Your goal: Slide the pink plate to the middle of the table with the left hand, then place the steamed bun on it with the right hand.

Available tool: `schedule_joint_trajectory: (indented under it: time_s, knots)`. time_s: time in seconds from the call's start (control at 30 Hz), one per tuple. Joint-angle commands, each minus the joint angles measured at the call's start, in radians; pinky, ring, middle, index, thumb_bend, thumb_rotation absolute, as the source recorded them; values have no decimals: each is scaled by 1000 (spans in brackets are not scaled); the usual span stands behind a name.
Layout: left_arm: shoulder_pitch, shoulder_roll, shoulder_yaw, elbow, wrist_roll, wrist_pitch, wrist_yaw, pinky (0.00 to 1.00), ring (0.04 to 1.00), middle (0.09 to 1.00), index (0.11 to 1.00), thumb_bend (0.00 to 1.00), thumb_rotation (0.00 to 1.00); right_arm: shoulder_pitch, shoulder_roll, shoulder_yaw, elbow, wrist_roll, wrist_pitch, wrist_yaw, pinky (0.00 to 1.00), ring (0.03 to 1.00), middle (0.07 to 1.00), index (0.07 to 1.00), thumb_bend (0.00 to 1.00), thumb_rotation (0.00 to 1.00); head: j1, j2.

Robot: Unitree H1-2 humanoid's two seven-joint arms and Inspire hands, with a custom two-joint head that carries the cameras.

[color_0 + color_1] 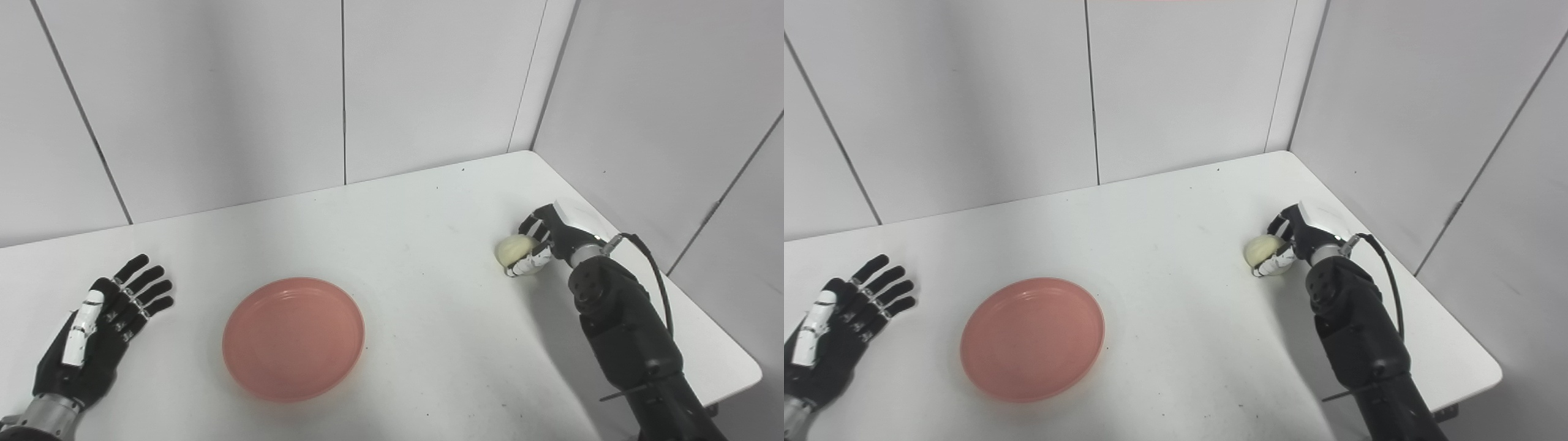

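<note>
Right hand [542,245] is wrapped around the bun [513,248] at the far right of the desk [429,245], fingers curled over its top and side, thumb under the near edge. Bun looks to sit on or just above the desk; can't tell if lifted. Left hand [101,324] lies flat at the left edge, fingers spread, holding nothing, clear of the plate [294,337].

Plate sits about midway across the desk, near the front, well apart from the bun. Judged: slide step looks done or close to it, bun pick-up is the step in hand.

Handling, judged: bun is light, soft, squashes easily, smooth skin may slip. Light wrap around its widest part, no hard squeeze. Plate is stiff, shallow, raised rim, likely slides easily on the smooth desk, so set the bun down gently at its centre.

Views: the left eye shows the left wrist and forearm; the right eye cuts those off. Right eye shows more of the right wall and desk corner. Neither shows the bun's underside.
</note>
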Motion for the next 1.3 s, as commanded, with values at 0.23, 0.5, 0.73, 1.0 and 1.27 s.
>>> schedule_joint_trajectory:
  time_s: [0.23, 0.5, 0.73, 1.0, 1.27]
  knots:
    - [90, -54, -66, 10, 65, 107, 73, 839, 858, 880, 870, 486, 918, -120, 26, 20, -257, -120, 1, 98, 326, 388, 430, 543, 517, 0, 104, -14]
    - [107, -108, -106, -70, 95, 150, 149, 864, 871, 891, 882, 447, 991, -187, 62, 91, -345, -150, 0, 199, 330, 405, 432, 548, 516, 0, 224, -10]
    - [108, -159, -138, -111, 130, 180, 211, 875, 880, 898, 895, 432, 1000, -245, 78, 182, -386, -124, -11, 226, 292, 372, 432, 547, 516, 0, 340, 1]
    - [94, -201, -157, -114, 173, 192, 253, 882, 884, 901, 905, 422, 1000, -292, 128, 286, -402, -85, -33, 248, 279, 359, 426, 542, 516, 0, 434, 17]
    - [82, -226, -165, -115, 197, 203, 269, 894, 889, 902, 903, 412, 1000, -299, 184, 384, -426, -80, -29, 283, 278, 360, 425, 542, 516, 0, 477, 33]
